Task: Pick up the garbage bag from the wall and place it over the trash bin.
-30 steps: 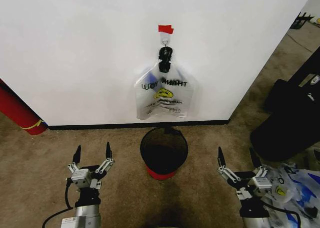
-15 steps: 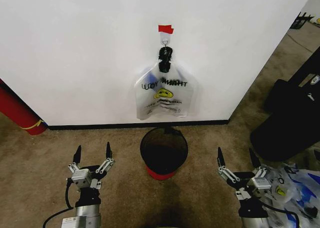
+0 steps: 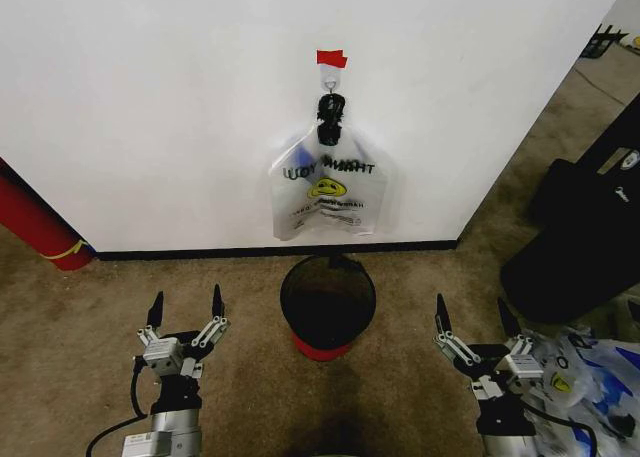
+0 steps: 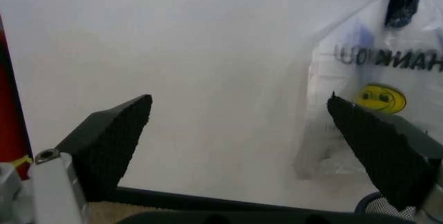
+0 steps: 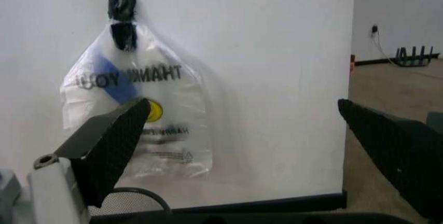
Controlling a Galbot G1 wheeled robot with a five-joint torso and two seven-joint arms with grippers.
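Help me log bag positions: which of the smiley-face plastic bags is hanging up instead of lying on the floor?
The garbage bag on the wall hook, above the trash bin; the other bags lie crumpled beside the right gripper.

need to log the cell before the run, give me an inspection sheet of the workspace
surface: brown carpet floor, no spills seen
job's things: translucent plastic garbage bag with yellow smiley face hangs on the small metal hook of the white wall; round black wire-mesh trash bin with red base stands below it, unlined
clutter: loose similar bags on the floor by the right arm
grippers: left gripper and right gripper both raised, open, holding nothing
cables: black cable along the left arm
surroundings: red cylinder, bulky black object
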